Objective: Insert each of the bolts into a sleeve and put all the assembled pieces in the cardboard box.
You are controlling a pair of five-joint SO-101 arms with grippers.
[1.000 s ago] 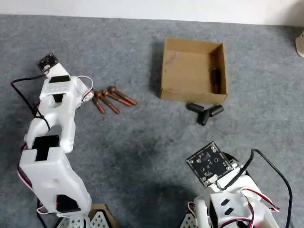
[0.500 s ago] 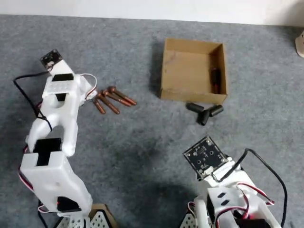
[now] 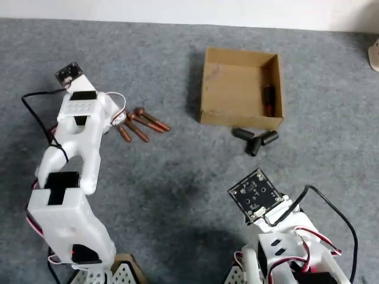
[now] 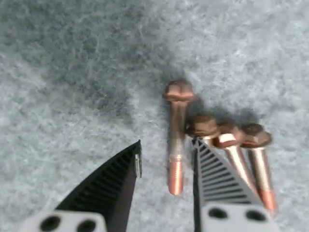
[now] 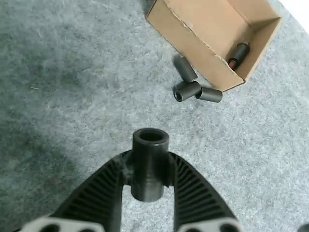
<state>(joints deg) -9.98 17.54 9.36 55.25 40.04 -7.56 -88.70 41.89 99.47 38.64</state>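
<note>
Several copper bolts [image 3: 142,121] lie on the grey carpet left of the cardboard box [image 3: 222,83]. My left gripper [image 4: 167,143] is open just above them, and one bolt [image 4: 176,140] lies between its two black fingers; the others [image 4: 231,150] lie beside the finger [image 4: 215,179]. My right gripper [image 5: 149,169] is shut on an upright black sleeve [image 5: 150,162], held above the carpet near the table's front. Three loose sleeves [image 3: 254,141] lie just in front of the box. One assembled piece [image 3: 268,100] rests inside the box by its right wall.
The left arm [image 3: 80,127] stretches along the left side and the right arm [image 3: 278,236] sits at the bottom right. Bare carpet spreads between the arms. A pale object [image 3: 373,54] pokes in at the right edge.
The left arm has edged farther away and to the right, closer over the bolts. The right arm lowered slightly, still holding its sleeve.
</note>
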